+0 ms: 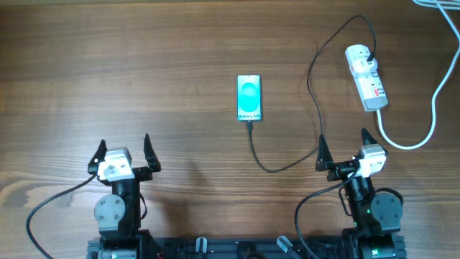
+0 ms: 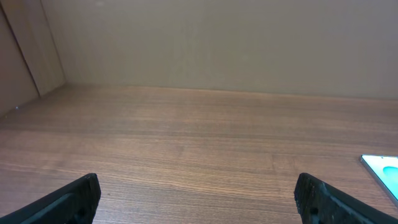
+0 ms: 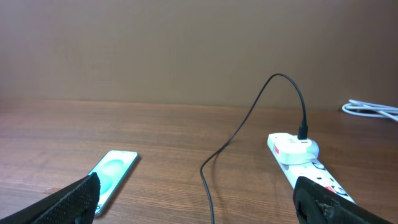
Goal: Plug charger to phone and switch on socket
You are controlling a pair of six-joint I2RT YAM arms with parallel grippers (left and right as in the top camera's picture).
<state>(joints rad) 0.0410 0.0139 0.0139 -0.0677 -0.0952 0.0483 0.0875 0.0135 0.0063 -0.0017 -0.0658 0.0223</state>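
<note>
The phone point(image 1: 249, 98) lies flat mid-table, turquoise screen up, white lettered strip at its near end; it also shows in the right wrist view point(image 3: 112, 176) and its corner in the left wrist view point(image 2: 382, 169). The thin black charger cable point(image 1: 314, 86) runs from the phone's near end, where its plug tip point(image 1: 249, 124) sits at the port, to the white adapter point(image 1: 359, 54) seated in the socket point(image 1: 368, 79) at far right. The cable point(image 3: 249, 121), adapter point(image 3: 293, 148) and socket point(image 3: 311, 174) show in the right wrist view. My left gripper point(image 1: 123, 150) and right gripper point(image 1: 343, 146) are open, empty, near the front edge.
The socket's thick white cord point(image 1: 431, 108) loops down and right, then runs off the far right corner; a bit shows in the right wrist view point(image 3: 370, 109). A wall stands behind the wooden table point(image 1: 144, 72).
</note>
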